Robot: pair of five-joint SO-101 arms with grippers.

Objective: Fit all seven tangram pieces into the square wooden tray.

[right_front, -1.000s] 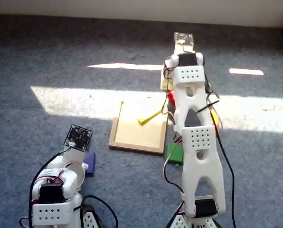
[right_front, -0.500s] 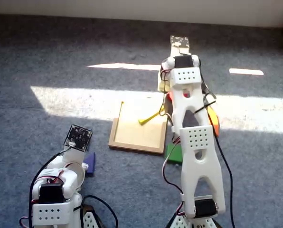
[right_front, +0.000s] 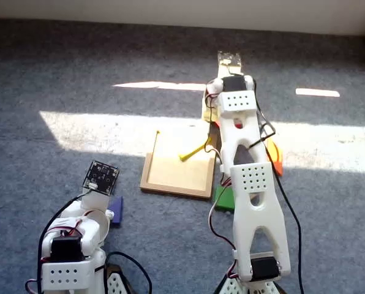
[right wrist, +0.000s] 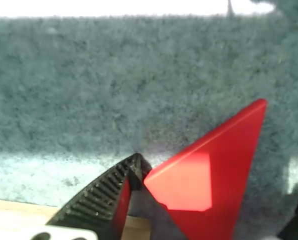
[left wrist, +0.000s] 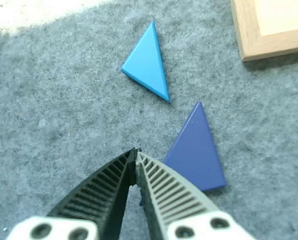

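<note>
Red triangle (right wrist: 204, 170), glossy, flat, sharp-cornered, partly sunlit

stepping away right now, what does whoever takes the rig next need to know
Left tool: shut, empty, by the dark blue triangle.
Right tool: against the red triangle, near the far right corner of the tray; open, not gripping it.
Done: only a yellow piece is at the tray, tilted, not flat.
Left: seat it, then bring in the light blue triangle, green piece, orange piece, dark blue and red ones.
</note>
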